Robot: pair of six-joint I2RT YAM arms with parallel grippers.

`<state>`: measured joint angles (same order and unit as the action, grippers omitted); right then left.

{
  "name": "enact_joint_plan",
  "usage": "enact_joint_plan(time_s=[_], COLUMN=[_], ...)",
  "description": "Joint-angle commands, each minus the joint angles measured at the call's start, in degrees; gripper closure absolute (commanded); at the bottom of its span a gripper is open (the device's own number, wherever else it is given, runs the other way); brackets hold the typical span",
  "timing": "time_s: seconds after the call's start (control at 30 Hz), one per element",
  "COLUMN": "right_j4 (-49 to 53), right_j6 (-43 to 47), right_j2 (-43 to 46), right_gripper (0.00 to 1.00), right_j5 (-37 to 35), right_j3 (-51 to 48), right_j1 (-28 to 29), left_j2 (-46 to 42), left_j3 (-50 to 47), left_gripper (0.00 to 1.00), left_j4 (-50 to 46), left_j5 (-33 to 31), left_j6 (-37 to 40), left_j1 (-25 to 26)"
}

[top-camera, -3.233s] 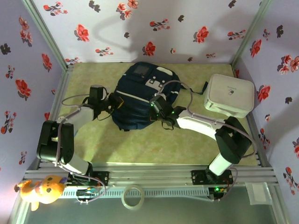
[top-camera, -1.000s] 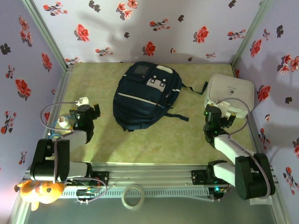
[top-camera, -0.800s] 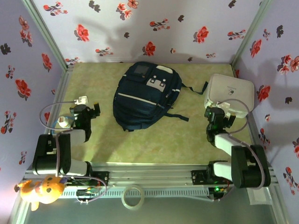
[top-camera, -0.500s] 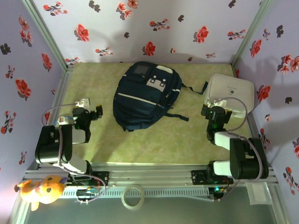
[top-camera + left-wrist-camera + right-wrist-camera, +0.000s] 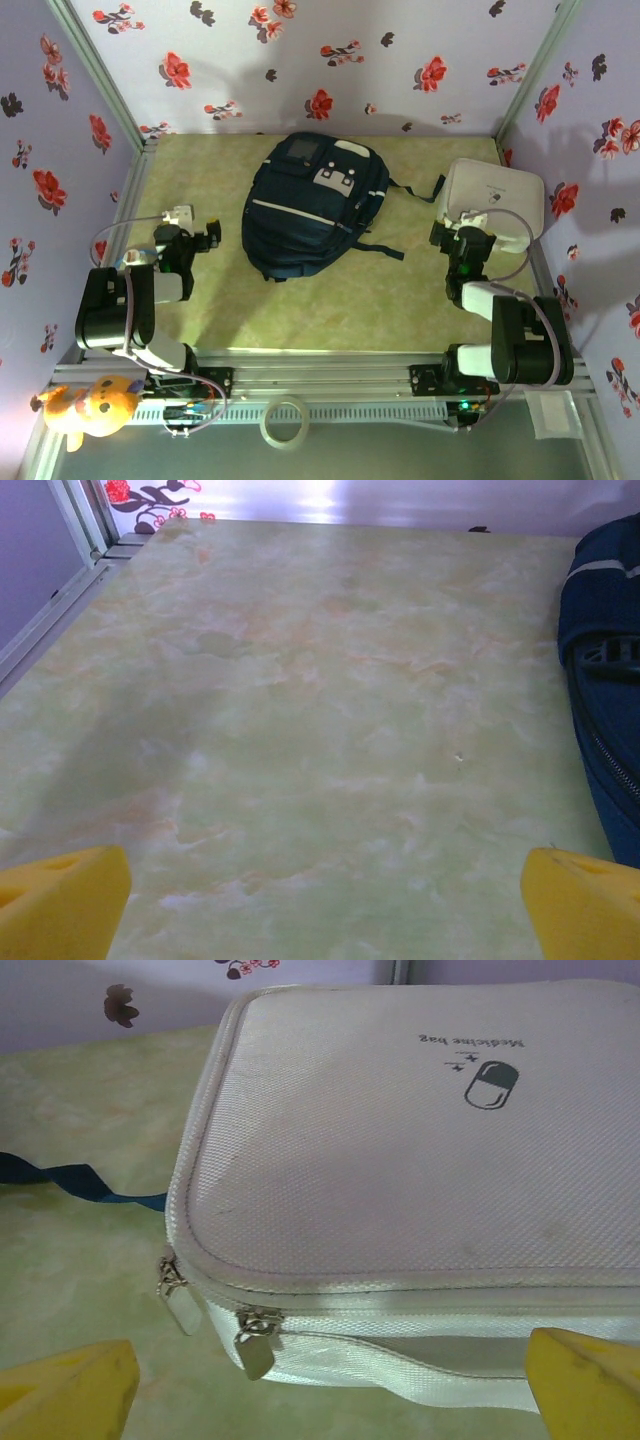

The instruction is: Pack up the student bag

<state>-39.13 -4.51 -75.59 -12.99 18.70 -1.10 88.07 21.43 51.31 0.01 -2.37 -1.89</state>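
Navy student bag (image 5: pixel 312 205) lies between the left claw (image 5: pixel 206 237) and right claw (image 5: pixel 462 234) (both gaping, empty).

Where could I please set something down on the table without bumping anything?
The widest bare stretch of table runs between the student bag and the near rail. Another lies between that bag and the left wall, ahead of the left gripper. The right is crowded: the right gripper sits close to the white medicine bag, with a strap trailing nearby.
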Motion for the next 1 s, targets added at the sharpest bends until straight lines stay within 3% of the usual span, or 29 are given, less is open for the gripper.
enact_joint_plan(time_s=[0.0, 0.07, 0.33, 0.6, 0.97], right_j4=[-0.3, -7.3, -19.4, -11.2, -11.8], right_j6=[-3.0, -2.9, -1.9, -1.0, -1.0], right_j2=[0.1, -1.6, -13.3, -13.5, -13.9], right_gripper=[0.01, 0.01, 0.01, 0.01, 0.01], right_j5=[2.8, 2.8, 5.7, 2.6, 2.6], right_j3=[1.5, -0.4, -0.5, 3.5, 3.4], right_j1=[-0.5, -0.5, -0.1, 1.5, 1.5], left_j2=[0.2, 0.2, 0.3, 0.4, 0.4], left_j3=[1.0, 1.0, 1.4, 1.5, 1.6], left_gripper=[0.00, 0.00, 0.00, 0.00, 0.00], left_j4=[-0.5, -0.4, -1.2, -1.4, -1.5], left_j5=[-1.2, -1.2, -0.7, -0.7, -1.0], left_j6=[1.0, 1.0, 1.7, 1.7, 1.6], left_j1=[-0.1, 0.0, 0.4, 0.3, 0.4])
